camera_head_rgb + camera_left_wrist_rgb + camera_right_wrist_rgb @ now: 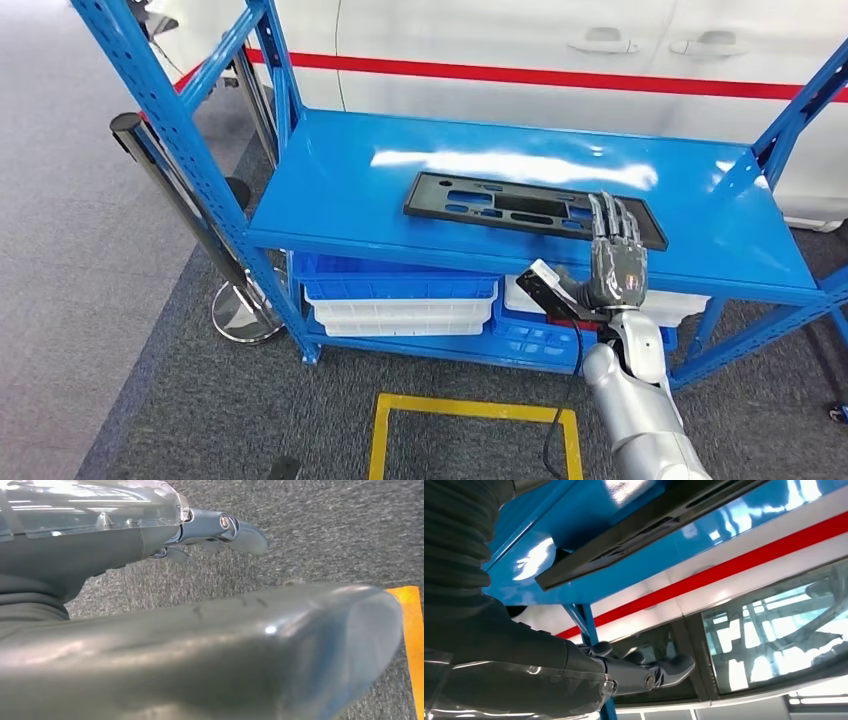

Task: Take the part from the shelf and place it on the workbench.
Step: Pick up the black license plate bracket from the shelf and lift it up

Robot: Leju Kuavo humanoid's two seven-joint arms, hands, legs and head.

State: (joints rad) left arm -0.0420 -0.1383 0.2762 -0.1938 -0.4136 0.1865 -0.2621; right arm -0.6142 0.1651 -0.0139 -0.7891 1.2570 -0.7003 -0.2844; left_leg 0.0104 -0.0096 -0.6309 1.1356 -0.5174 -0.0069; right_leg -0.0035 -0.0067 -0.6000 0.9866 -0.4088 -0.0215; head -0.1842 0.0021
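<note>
On the grey carpet nearest the camera lies a square of yellow floor tape (470,410), and beside it the right robot hand (615,262) rises on its silver arm to the front edge of the blue shelf (340,200), fingers (610,222) straight and spread, holding nothing, their tips over the near right end of the part (520,208). The left robot hand (200,530) hangs above the carpet with its fingers loosely extended and nothing in it. Under the shelf's top deck, the lower tier carries stacked trays: one blue tray (395,276) over two white trays (400,308) toward the left, and another white tray (670,305) on a blue crate (535,338) toward the right; their contents cannot be seen. The part, one flat black slotted panel, lies along the middle of the top deck, nearer its front edge. A stanchion post (185,215) on a round chrome base stands at the shelf's left front corner. Behind the shelf is a white vehicle (520,50) with a red barrier belt in front of it.
</note>
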